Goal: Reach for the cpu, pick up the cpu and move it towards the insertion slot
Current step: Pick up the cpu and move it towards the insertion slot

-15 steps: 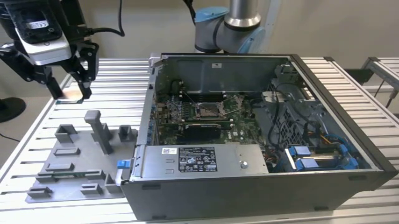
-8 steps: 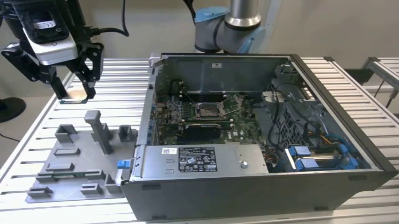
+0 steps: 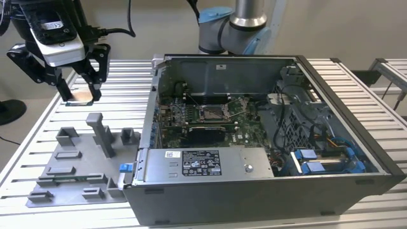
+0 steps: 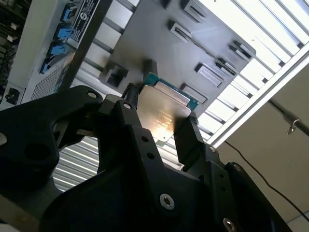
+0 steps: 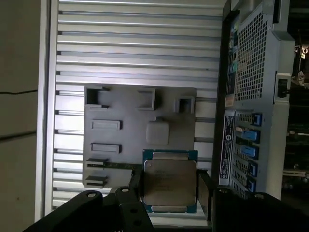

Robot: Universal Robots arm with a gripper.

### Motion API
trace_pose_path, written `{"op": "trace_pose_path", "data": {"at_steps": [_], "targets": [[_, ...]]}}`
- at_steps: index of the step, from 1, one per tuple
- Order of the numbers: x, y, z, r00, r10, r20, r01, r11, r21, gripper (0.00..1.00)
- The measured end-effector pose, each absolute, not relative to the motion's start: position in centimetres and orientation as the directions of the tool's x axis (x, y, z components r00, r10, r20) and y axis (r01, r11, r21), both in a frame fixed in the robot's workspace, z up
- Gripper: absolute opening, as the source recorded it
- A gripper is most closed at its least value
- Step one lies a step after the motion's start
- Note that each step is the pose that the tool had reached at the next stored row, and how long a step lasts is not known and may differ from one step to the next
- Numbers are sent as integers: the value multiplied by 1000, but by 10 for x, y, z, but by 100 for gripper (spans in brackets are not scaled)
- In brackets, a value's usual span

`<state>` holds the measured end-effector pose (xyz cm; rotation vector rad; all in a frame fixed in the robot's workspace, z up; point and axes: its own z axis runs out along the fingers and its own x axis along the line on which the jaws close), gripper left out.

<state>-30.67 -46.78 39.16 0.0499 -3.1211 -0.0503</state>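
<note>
Over at the exterior view's left, the gripper (image 3: 81, 97) hangs above the slatted table (image 3: 127, 78), pinching the cpu (image 3: 77, 100) flat between its fingers. The grey tray (image 3: 70, 167) lies nearer. The insertion slot (image 3: 212, 113) sits inside the open computer case (image 3: 254, 200), well apart.

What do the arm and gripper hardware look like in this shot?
Arm: silver tube, grey joint housings with light blue caps. Gripper: two-finger type, black linkage bars pinned with silver screws, below a white and black body block. Black cable runs off it. Fingers are flat, matte black.
</note>
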Motion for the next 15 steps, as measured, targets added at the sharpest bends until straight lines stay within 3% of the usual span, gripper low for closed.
{"op": "trace_pose_path", "data": {"at_steps": [15], "targets": [[-291,-468,392,-999,-32,19,-32,999,33,0]]}}
